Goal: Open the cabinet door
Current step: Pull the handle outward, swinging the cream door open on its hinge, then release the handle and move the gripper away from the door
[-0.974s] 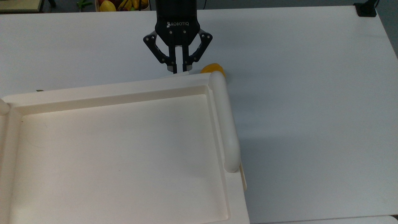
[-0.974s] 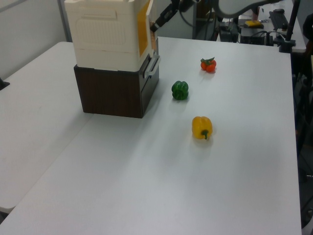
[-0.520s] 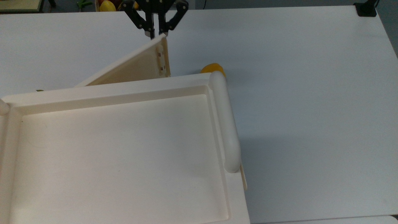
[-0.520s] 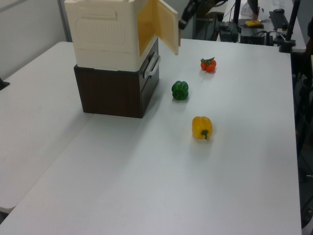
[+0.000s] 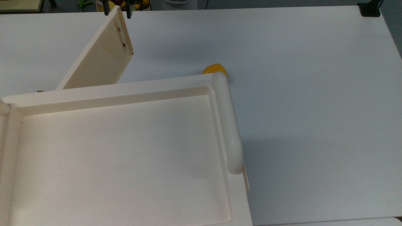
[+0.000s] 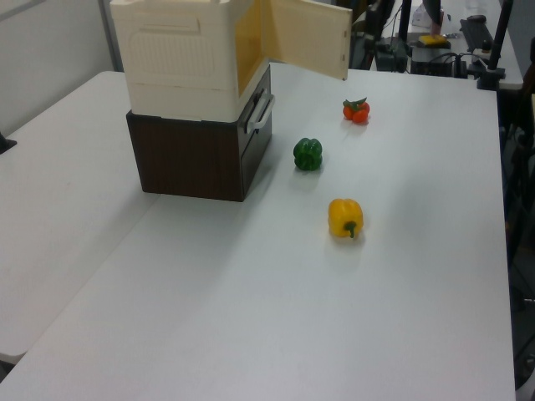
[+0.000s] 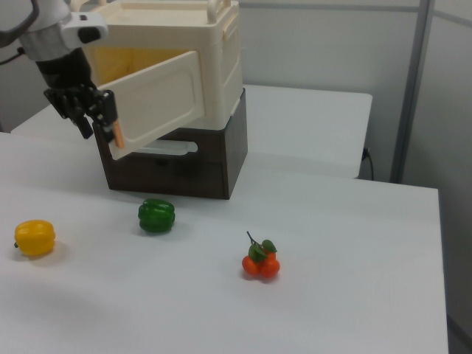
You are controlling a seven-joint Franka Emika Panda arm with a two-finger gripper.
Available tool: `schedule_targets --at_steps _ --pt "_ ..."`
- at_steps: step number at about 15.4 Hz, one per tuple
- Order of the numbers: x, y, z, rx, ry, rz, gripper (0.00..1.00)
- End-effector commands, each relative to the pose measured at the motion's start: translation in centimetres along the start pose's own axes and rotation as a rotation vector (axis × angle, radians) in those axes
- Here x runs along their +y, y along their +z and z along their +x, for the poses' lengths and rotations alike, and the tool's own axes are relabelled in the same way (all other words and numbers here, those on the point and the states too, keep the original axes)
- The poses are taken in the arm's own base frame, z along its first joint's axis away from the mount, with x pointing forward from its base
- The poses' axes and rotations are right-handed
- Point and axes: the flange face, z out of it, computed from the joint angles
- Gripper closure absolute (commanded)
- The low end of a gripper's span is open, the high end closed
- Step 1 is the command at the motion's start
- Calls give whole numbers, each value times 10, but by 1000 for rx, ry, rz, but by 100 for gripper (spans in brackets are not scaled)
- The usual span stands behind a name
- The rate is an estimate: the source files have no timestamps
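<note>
The cabinet door (image 5: 97, 59) is a thin cream panel with small brown marks near its free edge. It stands swung wide out from the cream cabinet (image 6: 180, 58), and it also shows as the door (image 7: 158, 103) in the right view. My gripper (image 5: 117, 11) is at the door's free edge at the top view's upper left, open, with a dark finger on either side of that edge. In the right view the gripper (image 7: 99, 118) sits against the door's end, just above an orange strip (image 7: 116, 135) there. The inside of the cabinet looks yellow.
The cabinet has a recessed tray-like top (image 5: 119, 91) with a rounded bar handle (image 5: 227, 125), and it rests on a dark brown base (image 6: 192, 159). On the white table lie a yellow pepper (image 6: 345, 217), a green pepper (image 6: 308, 154) and a cluster of small tomatoes (image 6: 356, 109).
The door has swung from slightly ajar to wide open, and my gripper moved with its free edge toward the top view's upper left. The fingers, earlier pinched together on the edge, now stand apart.
</note>
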Motion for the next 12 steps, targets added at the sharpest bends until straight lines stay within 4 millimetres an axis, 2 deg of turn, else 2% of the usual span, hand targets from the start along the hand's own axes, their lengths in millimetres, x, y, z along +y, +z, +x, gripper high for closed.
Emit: schedule_targets --at_steps 1,3,6,8,12 --pt "35 -12 -23 -63 -34 8 0" --pt "34 -15 -28 -80 -35 11 0" --pt "20 -21 -35 -112 -43 36 0" --pt "-9 -25 -38 -122 -82 90 0" --pt "-43 -32 -37 -117 -83 195 0"
